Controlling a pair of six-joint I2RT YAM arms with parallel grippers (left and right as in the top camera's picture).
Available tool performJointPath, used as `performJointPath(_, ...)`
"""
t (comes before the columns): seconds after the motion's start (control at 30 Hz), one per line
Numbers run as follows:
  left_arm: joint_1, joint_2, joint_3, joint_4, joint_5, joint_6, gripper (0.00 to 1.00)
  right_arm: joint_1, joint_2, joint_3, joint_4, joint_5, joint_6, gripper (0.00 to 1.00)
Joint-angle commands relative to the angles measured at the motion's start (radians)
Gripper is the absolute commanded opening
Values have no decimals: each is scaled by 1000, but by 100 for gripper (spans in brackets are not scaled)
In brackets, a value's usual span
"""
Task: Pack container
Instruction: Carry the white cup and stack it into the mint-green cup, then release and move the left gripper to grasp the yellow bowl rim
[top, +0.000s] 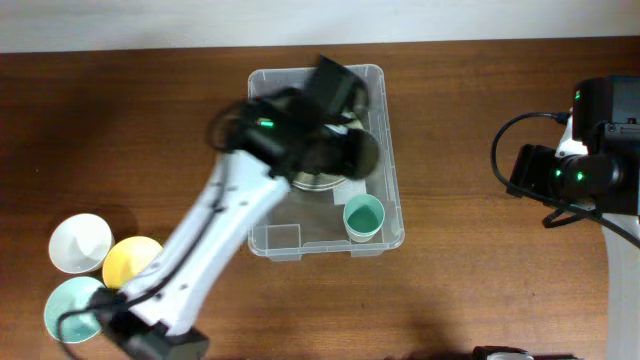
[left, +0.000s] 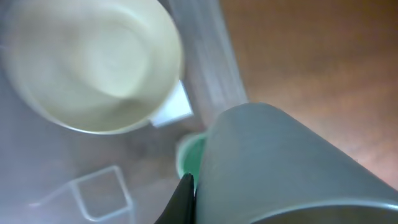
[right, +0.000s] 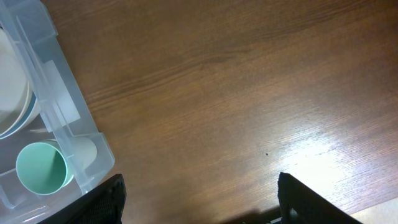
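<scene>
The clear plastic container (top: 392, 130) stands at the middle back of the table. Inside it are a cream bowl (top: 318, 182) and an upright teal cup (top: 363, 217). My left gripper (top: 340, 148) is shut on a dark grey cup (top: 362, 150) and holds it over the container's right half, above the bowl. In the left wrist view the grey cup (left: 280, 162) fills the lower right against my finger (left: 188, 193), with the cream bowl (left: 93, 62) and teal cup (left: 188, 155) below. My right gripper (right: 199, 199) is open and empty over bare wood right of the container (right: 68, 106).
A white bowl (top: 80, 242), a yellow bowl (top: 130, 262) and a teal bowl (top: 72, 305) sit together at the table's front left. The right arm (top: 580, 170) rests at the far right. The left arm crosses the table diagonally from front left.
</scene>
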Motion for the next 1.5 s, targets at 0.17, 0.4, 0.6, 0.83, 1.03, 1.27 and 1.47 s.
performJointPath(0.17,-69,143,-4,-72,3,-20,1,5,3,-6,-1,5,0,74)
performJointPath(0.4,-69,172,-5,-144,-47,-42,1,5,3,-6,-1,5,0,74)
performJointPath(0.6,-69,180,-7,-153,-57,-47,0,5,3,-6,-1,5,-7,74)
performJointPath(0.83,-69,180,-7,-155,-57,-46,34,5,3,-6,-3,5,-7,74)
performJointPath(1.03,-69,180,-6,-159,-58,-46,64,5,3,-6,-3,5,-7,74)
performJointPath(1.27,69,98,13,-203,-177,-66,64,5,3,-6,-3,5,-14,74)
performJointPath(1.47,452,-93,13,-249,-212,-78,65,5,3,-6,-3,5,-14,74)
